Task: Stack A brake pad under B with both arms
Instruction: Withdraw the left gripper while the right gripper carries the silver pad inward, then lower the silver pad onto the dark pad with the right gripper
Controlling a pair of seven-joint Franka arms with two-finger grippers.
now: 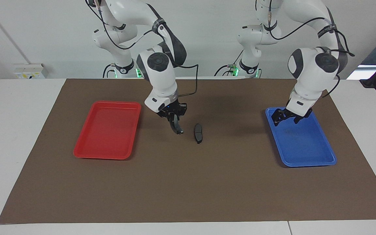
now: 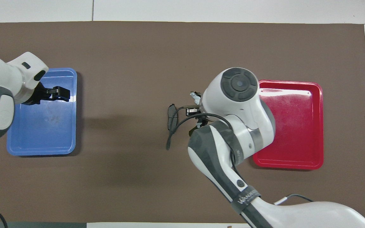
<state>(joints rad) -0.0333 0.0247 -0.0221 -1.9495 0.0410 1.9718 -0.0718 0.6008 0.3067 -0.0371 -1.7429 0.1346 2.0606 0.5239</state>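
Apparently the short black pad (image 1: 198,133) already lies flat on the bare tabletop (image 1: 188,182) about midway between the two trays. Its long axis runs toward and away from the robots, and nothing touches it. Just beside it, toward the right arm's end, hangs the longer pad (image 1: 177,126), gripped at its upper end by the right pincer (image 1: 172,118), whose fingers are closed on it. This pad dangles on end, its long axis close to upright and its lower tip just above the tabletop; which pad is which I judge from their looks, not with certainty. The coming move turns on that small sideways offset. The held pad needs to travel a little toward the left arm's end, and to be laid down flat with its length along that of the pad below. The right arm is clearly the nearer one. The left pincer (image 1: 287,119) moves over the blue tray (image 1: 305,153), fingers spread and empty, well apart from both pads. The red tray (image 1: 106,153) holds nothing.
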